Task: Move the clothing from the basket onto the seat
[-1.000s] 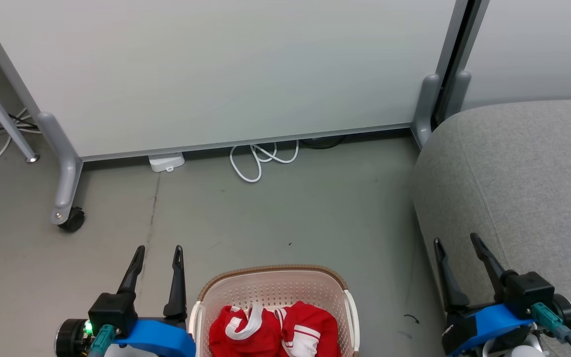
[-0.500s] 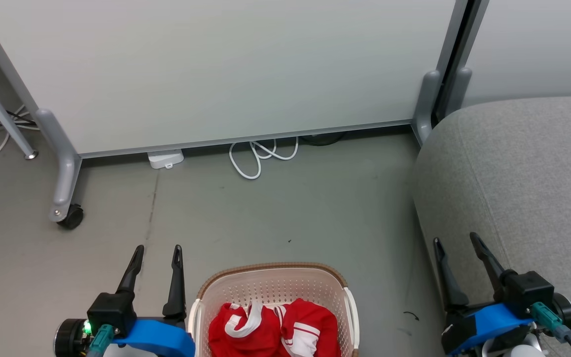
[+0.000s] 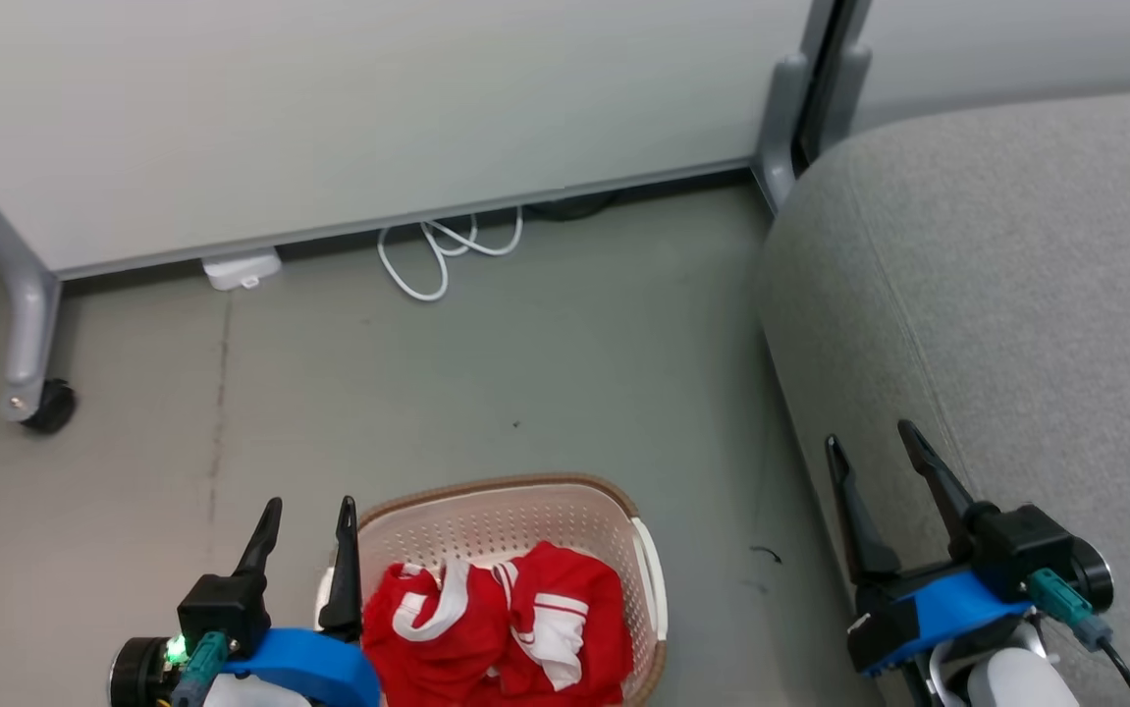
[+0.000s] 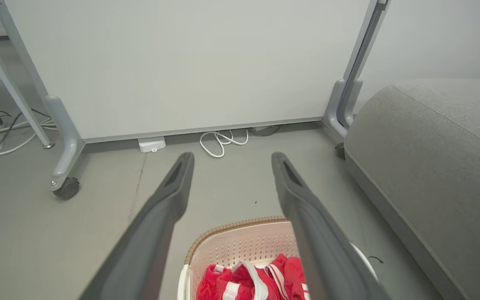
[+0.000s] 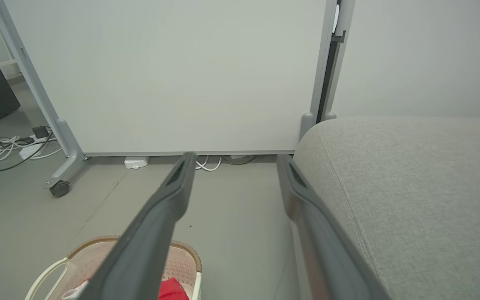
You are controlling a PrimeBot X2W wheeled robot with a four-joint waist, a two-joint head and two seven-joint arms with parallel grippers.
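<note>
Red clothing (image 3: 496, 628) with white trim lies crumpled in the cream basket (image 3: 506, 516) on the floor, bottom centre of the head view. The wrist views also show the clothing (image 4: 252, 281) and the basket (image 4: 240, 241) (image 5: 181, 266). My left gripper (image 3: 309, 506) stands open at the basket's left rim, empty. My right gripper (image 3: 869, 437) is open and empty, over the front edge of the grey sofa (image 3: 1016, 295), which spans the right side. The left gripper (image 4: 231, 156) and right gripper (image 5: 233, 156) both point toward the wall panel.
A pale wheeled partition (image 3: 329, 118) stands behind, its caster (image 3: 49, 407) at the left. A white cable coil (image 3: 437, 250) and a small white box (image 3: 241, 270) lie at its base. Grey floor (image 3: 525, 373) separates partition, basket and sofa.
The head camera has shifted, so the whole scene sits further left and higher. Both grippers stay open; the left one now reads closer to the basket's rim.
</note>
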